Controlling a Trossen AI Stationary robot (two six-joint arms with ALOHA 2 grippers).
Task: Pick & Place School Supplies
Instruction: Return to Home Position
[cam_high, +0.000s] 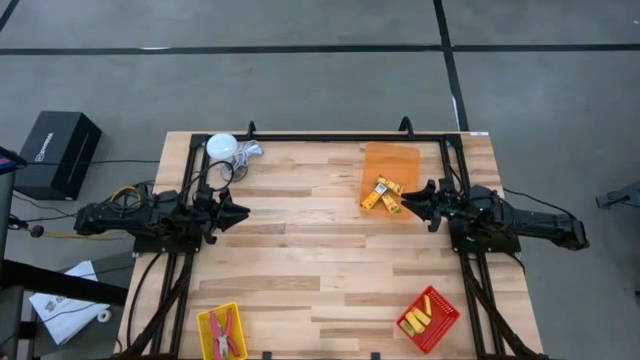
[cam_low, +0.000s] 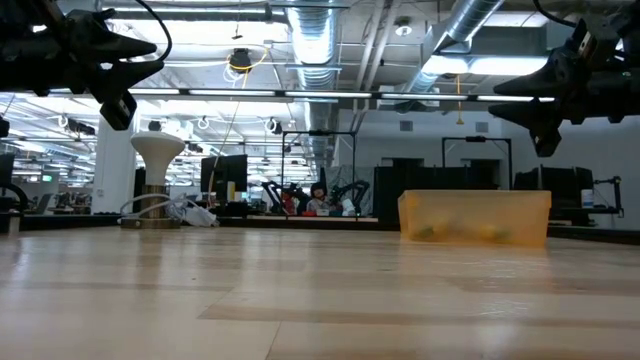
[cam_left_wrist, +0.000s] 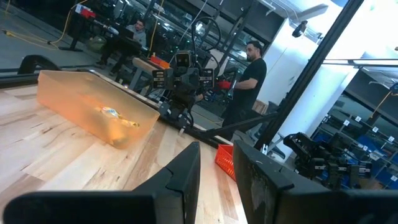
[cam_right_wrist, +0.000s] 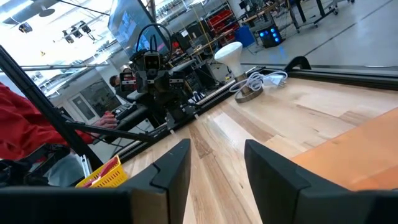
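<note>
Right gripper (cam_high: 406, 202) hovers beside yellow dark-labelled blocks (cam_high: 383, 194) in orange tray (cam_high: 390, 158).

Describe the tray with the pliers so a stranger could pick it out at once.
Looking down on the wooden table, go to the picture's bottom-left corner. The yellow tray sits there, holding red-handled pliers. It is the only yellow one of three: the red tray and the orange tray both hold yellow blocks instead.
</note>
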